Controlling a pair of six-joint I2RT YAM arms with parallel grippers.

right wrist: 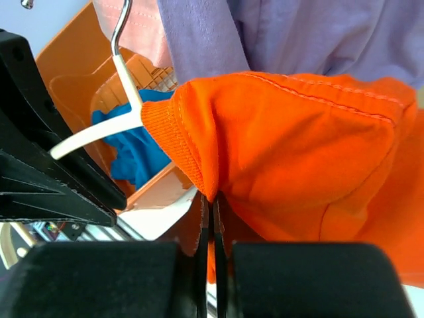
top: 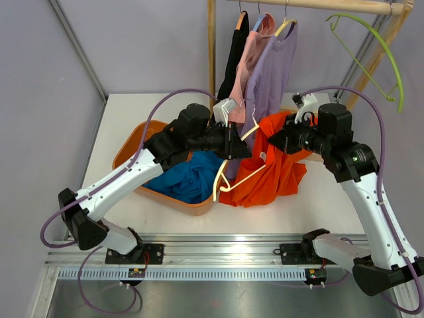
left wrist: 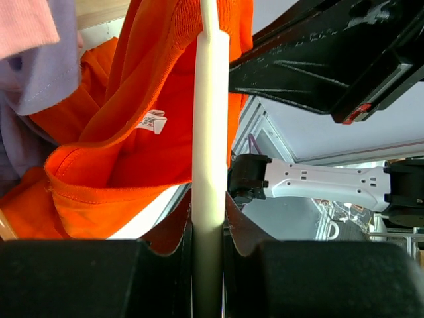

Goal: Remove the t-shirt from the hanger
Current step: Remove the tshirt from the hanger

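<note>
The orange t-shirt point(top: 281, 169) hangs partly off a white hanger point(top: 228, 173) between my two arms, above the table. My left gripper point(top: 232, 142) is shut on one arm of the hanger point(left wrist: 211, 132), which runs straight up between its jaws point(left wrist: 210, 218). The t-shirt point(left wrist: 126, 112) drapes to the left of that bar, a white label showing. My right gripper point(top: 273, 139) is shut on a fold of the t-shirt point(right wrist: 298, 152) near the ribbed collar, cloth pinched between its jaws point(right wrist: 212, 205). The hanger's metal hook and held arm stick out of the collar.
An orange basket point(top: 132, 142) with blue cloth point(top: 189, 175) sits on the table under my left arm. Purple point(top: 275, 66), pink point(top: 255, 46) and black point(top: 235, 53) garments hang from a wooden rail behind. A green hanger point(top: 384, 53) hangs at the back right.
</note>
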